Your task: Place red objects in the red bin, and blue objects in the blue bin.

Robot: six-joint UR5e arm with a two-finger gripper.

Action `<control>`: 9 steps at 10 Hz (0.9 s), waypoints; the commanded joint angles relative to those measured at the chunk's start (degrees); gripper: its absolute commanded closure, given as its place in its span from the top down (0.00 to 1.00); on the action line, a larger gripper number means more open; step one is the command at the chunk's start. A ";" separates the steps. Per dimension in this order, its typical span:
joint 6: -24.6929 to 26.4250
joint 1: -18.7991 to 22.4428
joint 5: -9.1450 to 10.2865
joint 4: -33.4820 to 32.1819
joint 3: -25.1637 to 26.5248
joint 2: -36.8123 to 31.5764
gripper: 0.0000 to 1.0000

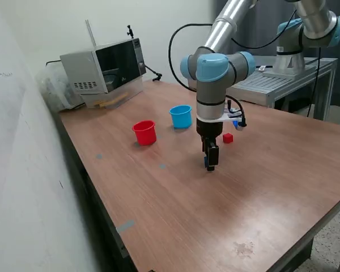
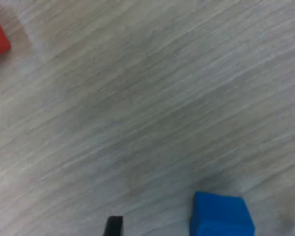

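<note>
Gripper (image 1: pixel 211 165) is down at table w/ blue cube (image 2: pixel 221 215) between its open fingers, not clamped yet. Grasp step: next close, lift, carry to blue cup (image 1: pixel 181 116), right of red cup in exterior view.

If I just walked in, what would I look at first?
Probably the big robot arm reaching straight down to the middle of the brown table, its gripper low over a small blue cube. Next, the two bright cups behind it: the red cup and, to the exterior view's right of it, the light blue cup.
</note>
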 commanded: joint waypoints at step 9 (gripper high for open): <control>0.20 0.20 2.49 1.26 0.58 -1.30 0.00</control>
